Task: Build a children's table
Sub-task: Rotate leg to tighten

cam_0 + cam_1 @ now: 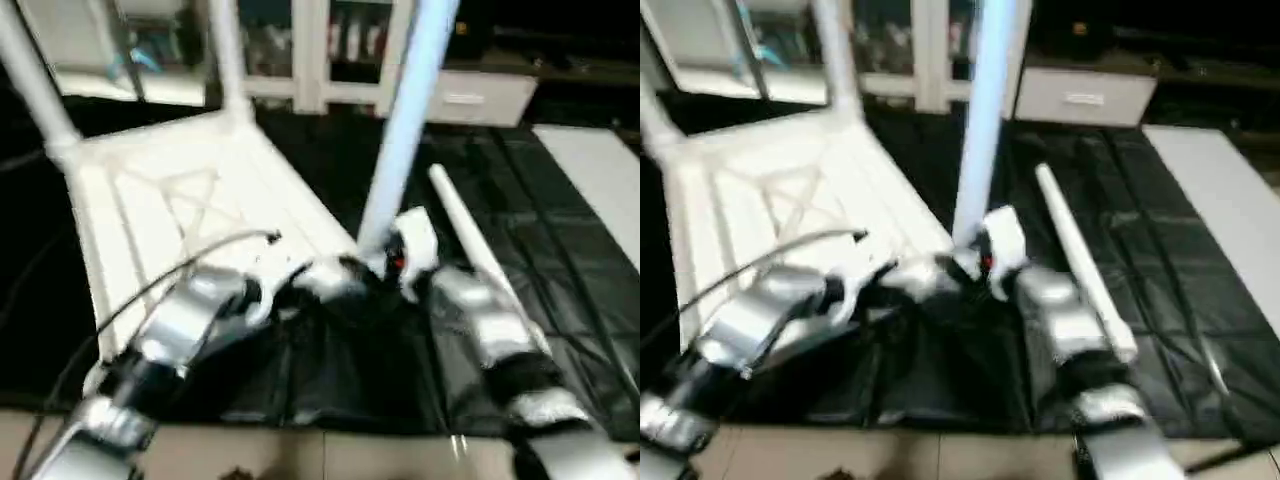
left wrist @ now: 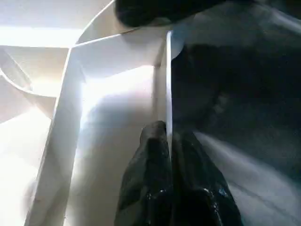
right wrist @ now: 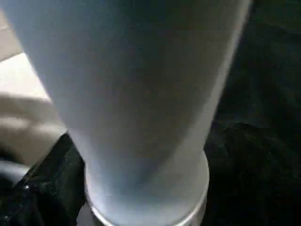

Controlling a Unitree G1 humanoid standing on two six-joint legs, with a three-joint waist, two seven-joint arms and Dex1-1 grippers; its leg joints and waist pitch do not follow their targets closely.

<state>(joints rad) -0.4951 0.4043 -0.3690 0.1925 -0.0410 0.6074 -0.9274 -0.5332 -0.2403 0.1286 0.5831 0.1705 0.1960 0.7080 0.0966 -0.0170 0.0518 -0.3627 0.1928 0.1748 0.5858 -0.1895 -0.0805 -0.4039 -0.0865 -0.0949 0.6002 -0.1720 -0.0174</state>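
Now we pinch the tabletop (image 1: 190,200) rim with our left gripper (image 2: 170,141); just before our right gripper (image 1: 400,262), which is opening, the third leg (image 1: 405,120) stands socketed. Next, we judge, we need the lying leg (image 1: 475,245) beside it.

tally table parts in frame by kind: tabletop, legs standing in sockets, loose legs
Tabletop, upside down on the black cloth: 1
Legs standing in corner sockets: 3, far left, far right, near right
Loose leg lying on the cloth beside the top: 1
Total: 5 parts
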